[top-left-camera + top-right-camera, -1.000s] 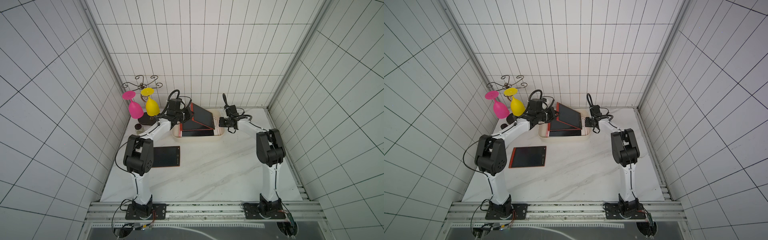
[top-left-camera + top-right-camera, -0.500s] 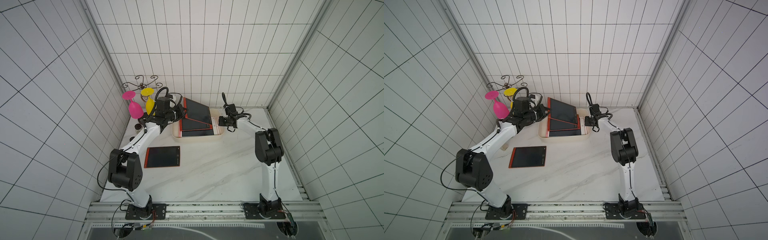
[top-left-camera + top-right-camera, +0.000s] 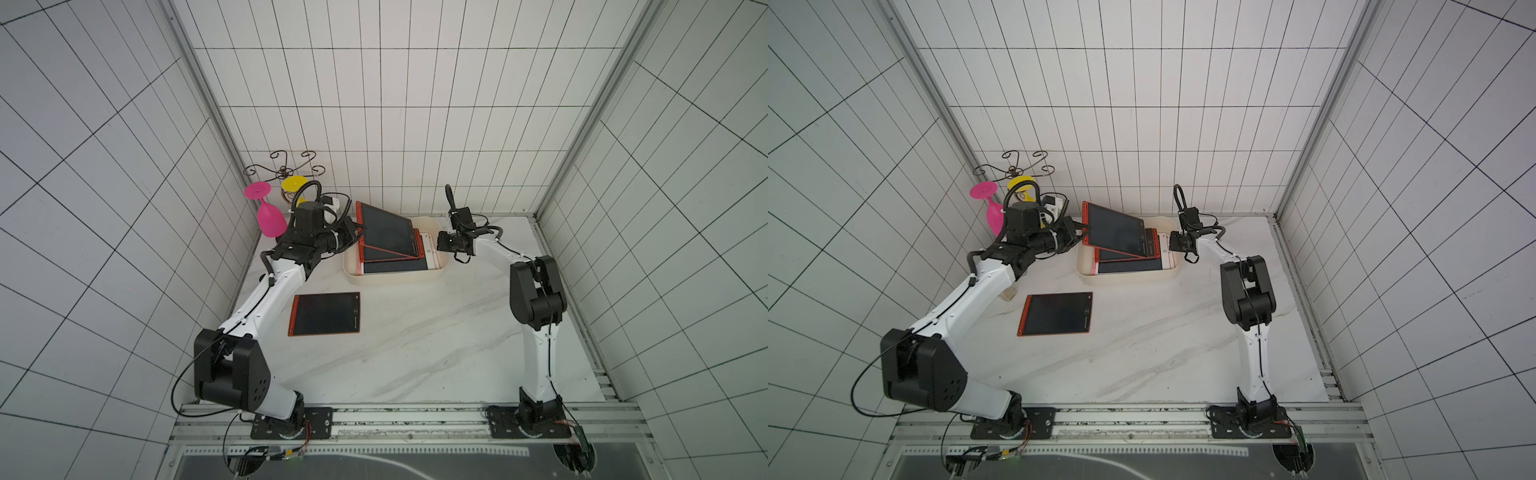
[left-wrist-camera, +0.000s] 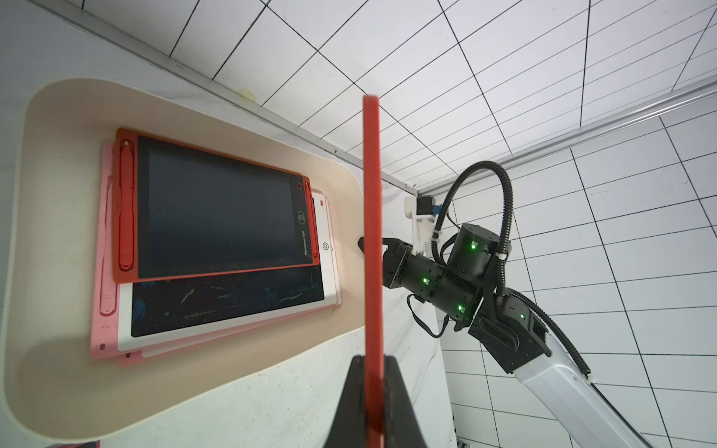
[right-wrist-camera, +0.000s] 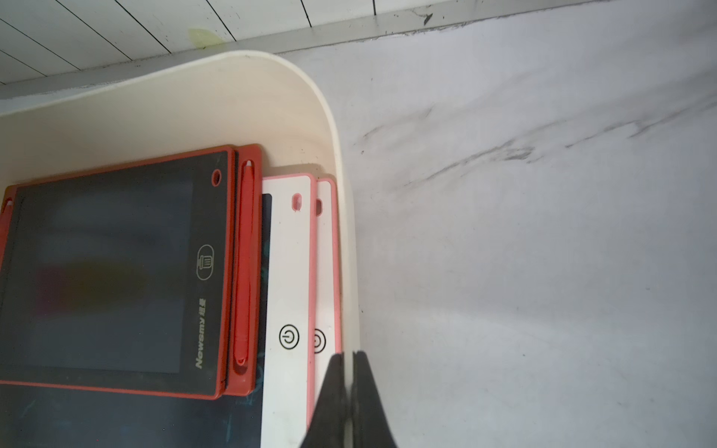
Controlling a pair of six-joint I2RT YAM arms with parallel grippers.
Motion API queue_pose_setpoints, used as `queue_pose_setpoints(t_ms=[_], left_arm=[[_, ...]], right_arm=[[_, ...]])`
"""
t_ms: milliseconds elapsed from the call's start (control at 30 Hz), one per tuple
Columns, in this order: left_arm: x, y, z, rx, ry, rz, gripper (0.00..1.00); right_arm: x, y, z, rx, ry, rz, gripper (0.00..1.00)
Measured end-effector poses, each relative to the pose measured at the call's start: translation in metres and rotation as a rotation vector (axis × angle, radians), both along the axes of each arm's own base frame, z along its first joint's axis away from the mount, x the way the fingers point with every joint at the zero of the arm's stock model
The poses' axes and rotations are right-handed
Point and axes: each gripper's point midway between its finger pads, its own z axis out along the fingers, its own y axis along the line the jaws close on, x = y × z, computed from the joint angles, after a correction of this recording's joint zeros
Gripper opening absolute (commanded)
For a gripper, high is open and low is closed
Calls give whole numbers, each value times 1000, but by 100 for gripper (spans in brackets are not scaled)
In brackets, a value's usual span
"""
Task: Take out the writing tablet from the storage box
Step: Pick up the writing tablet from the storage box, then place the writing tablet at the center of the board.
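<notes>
The cream-white storage box (image 3: 395, 279) (image 3: 1128, 279) sits at the back of the marble table and holds several stacked tablets, a red one (image 4: 217, 205) on top. My left gripper (image 3: 358, 237) (image 3: 1082, 235) (image 4: 373, 372) is shut on the left edge of a red-framed writing tablet (image 3: 386, 232) (image 3: 1117, 232), which is lifted and tilted over the box. The left wrist view shows this tablet edge-on (image 4: 371, 232). My right gripper (image 3: 440, 243) (image 3: 1173, 242) (image 5: 348, 355) is shut on the box's right wall (image 5: 345, 232).
Another red writing tablet (image 3: 326, 313) (image 3: 1057, 313) lies flat on the table in front of the box. A pink goblet (image 3: 268, 216) and a yellow goblet (image 3: 294, 185) hang upside down from a wire rack (image 3: 284, 168) at the back left. The tiled back wall stands right behind the box.
The left gripper has drawn the red tablet a little to the left and higher above the box, and the left elbow has swung toward the front. The right arm has stayed still.
</notes>
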Motion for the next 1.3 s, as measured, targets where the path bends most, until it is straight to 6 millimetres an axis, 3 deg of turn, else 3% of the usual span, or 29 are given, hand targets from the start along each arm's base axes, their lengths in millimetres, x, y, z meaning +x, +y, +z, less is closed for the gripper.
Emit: queue_pose_setpoints(t_ms=[600,1067,1100,1233,1300], left_arm=[[-77,12,-18,14,65,-33,0],[-90,12,-44,18,128,-41,0],[-91,12,-46,16,135,-41,0],[-101,3,-58,11,172,-63,0],[-107,-2,-64,8,190,-75,0]], right_arm=[[0,-4,0,49,21,-66,0],[-1,-6,0,71,32,-105,0],[-1,-6,0,71,32,-104,3],[-1,-4,0,80,34,-103,31],[-1,-6,3,82,32,-108,38]])
